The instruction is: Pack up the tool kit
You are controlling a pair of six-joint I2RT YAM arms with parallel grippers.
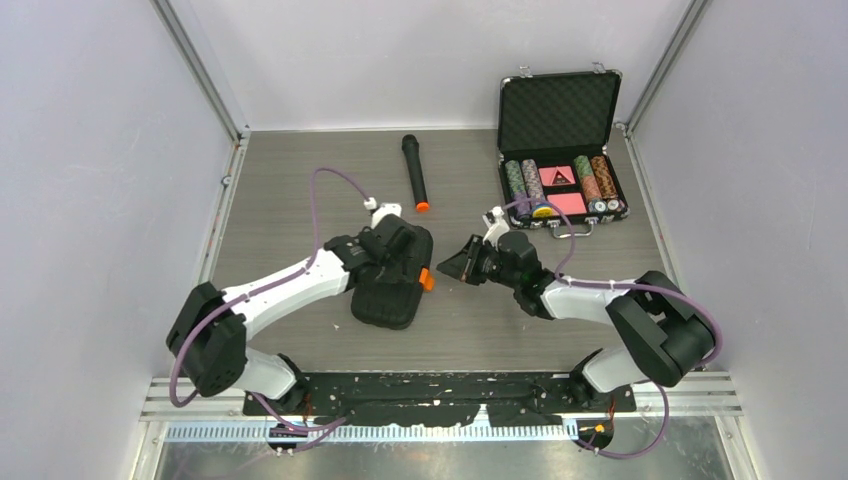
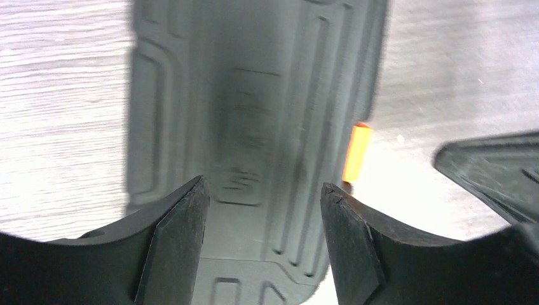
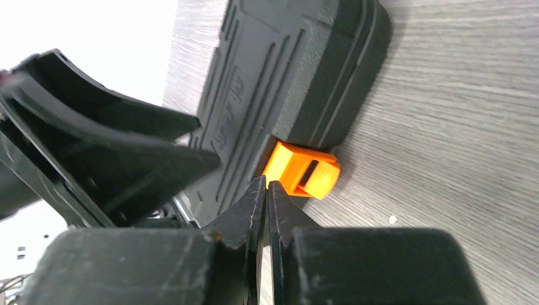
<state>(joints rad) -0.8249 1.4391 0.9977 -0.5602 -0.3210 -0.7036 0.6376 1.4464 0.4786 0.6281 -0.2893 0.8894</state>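
Observation:
The tool kit (image 1: 388, 298) lies closed on the table, a flat black ribbed case (image 2: 254, 95) with its orange latch (image 1: 427, 280) sticking out on the right side. My left gripper (image 1: 395, 250) hovers just over the lid, its jaws (image 2: 264, 190) open with only the lid showing between them. My right gripper (image 1: 462, 265) hovers above the table to the right of the case. Its fingers (image 3: 267, 184) are pressed almost together, holding nothing, with the tips right beside the orange latch (image 3: 302, 168). The tools are hidden.
A black microphone with an orange end (image 1: 415, 172) lies behind the case. An open metal-edged case of poker chips (image 1: 557, 110) stands at the back right. Walls enclose the table on the left, back and right.

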